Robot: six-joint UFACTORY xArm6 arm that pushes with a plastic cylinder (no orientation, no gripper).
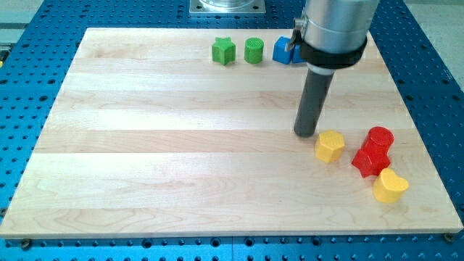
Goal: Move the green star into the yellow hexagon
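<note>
1. No fingers to spread or press on this rig: just a bare dark rod, with my tip (306, 133) down at the wooden board (145, 159), touching no block.
2. Tip just beside the yellow hexagon (330, 146), at its upper left, a small gap between.
3. Further right, a red cylinder (380, 137) and a red star-like block (370, 160) touching each other, with a yellow heart (390, 186) just below them.
4. Green star (223, 51) well apart from the tip, near the board's top edge, upright and free on all sides.
5. Just to its right a green cylinder (253, 51), then a blue block (283, 51), shape partly hidden behind the arm.
6. Likely handling: small, light, rigid, apt to slide easily on smooth wood and to spin if pushed off-centre on one of its points.
7. No taking hold possible; best contact probably at the star's upper-left side, pushing through its middle toward the hexagon.
8. Little room between star and top edge for getting behind it.
9. Wide open board down the diagonal toward the hexagon; green cylinder close enough to be clipped at the start.
</note>
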